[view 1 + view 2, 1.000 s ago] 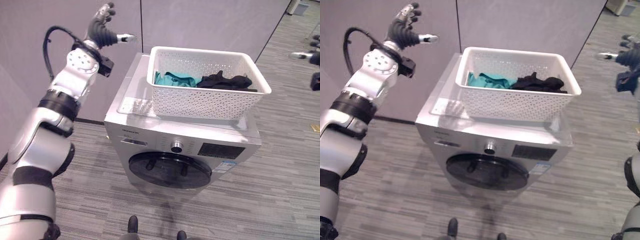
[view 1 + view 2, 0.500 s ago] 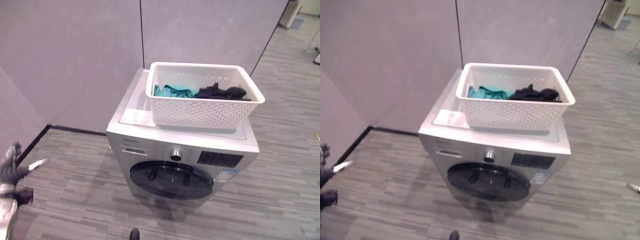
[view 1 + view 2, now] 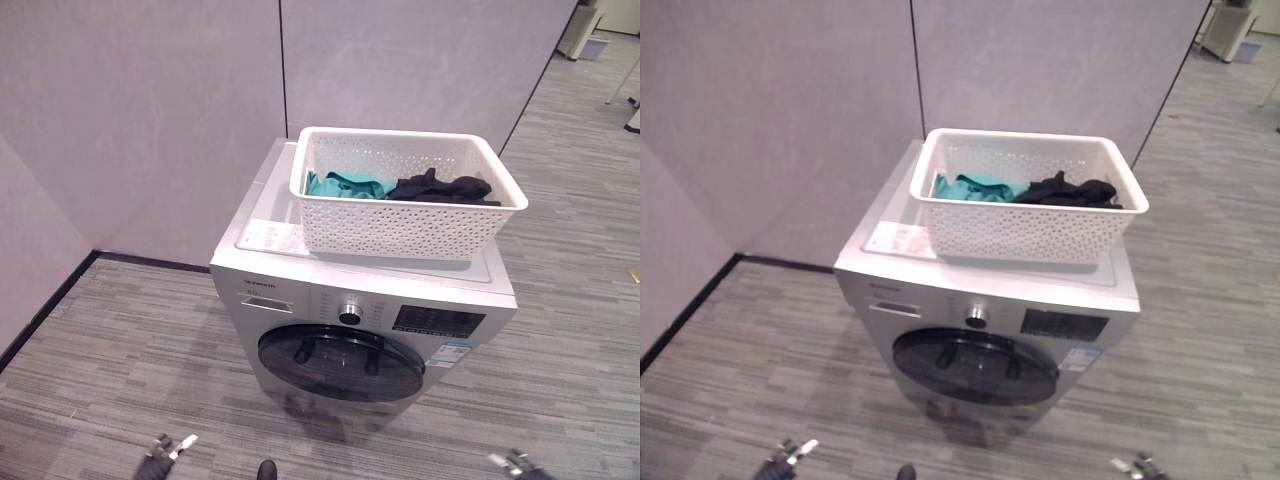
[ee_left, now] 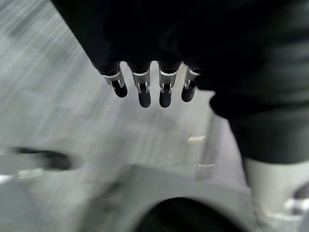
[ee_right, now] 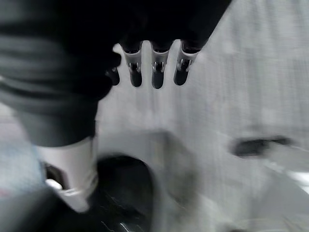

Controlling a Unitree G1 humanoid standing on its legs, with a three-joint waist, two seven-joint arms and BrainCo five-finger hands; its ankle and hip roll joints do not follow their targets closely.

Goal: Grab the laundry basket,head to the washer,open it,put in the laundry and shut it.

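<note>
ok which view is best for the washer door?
Left eye view: the washer door shows whole, round, dark and shut, below the laundry basket. Right eye view shows nearly the same. Both wrist views catch a blurred dark arc, probably its edge.

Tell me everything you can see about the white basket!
The white basket is a rectangular tub that looks like plastic, its walls dotted with little holes under a smooth rolled rim. It sits upright on top of the silver washer, toward the back and right side of the lid. Inside lie a teal cloth on the left and a dark cloth on the right, side by side. No hand is touching it.
</note>
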